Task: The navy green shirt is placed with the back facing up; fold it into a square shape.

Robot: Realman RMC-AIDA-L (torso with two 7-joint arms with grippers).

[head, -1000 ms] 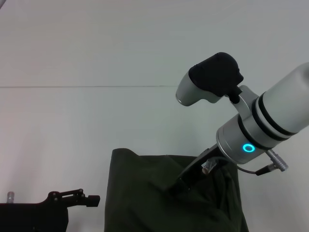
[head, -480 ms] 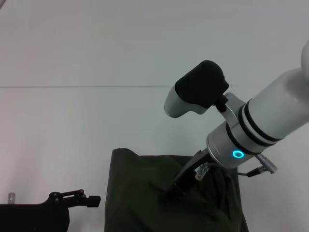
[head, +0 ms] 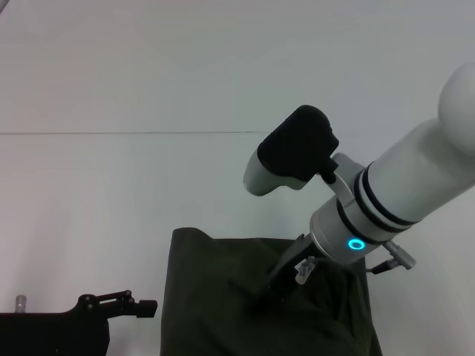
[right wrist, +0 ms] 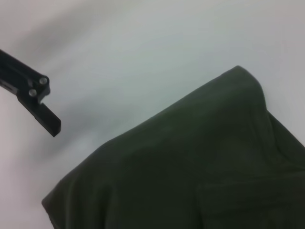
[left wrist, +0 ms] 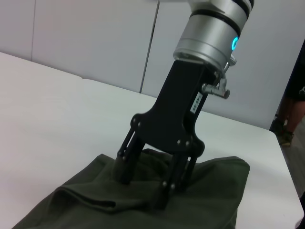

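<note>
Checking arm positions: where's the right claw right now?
In the head view the right claw is low and right of centre, tips down on the green shirt; the left claw sits off the shirt's left edge.

The navy green shirt (head: 223,297) runs off the bottom edge of the head view, so its lower part and full outline cannot be seen; the right arm and right gripper (head: 261,297) cover part of its middle there. In the left wrist view the right gripper's fingertips (left wrist: 125,177) show against the fabric folds, their ends visible. The left gripper (head: 141,305) at lower left is cut by the bottom edge; its body is partly seen.
</note>
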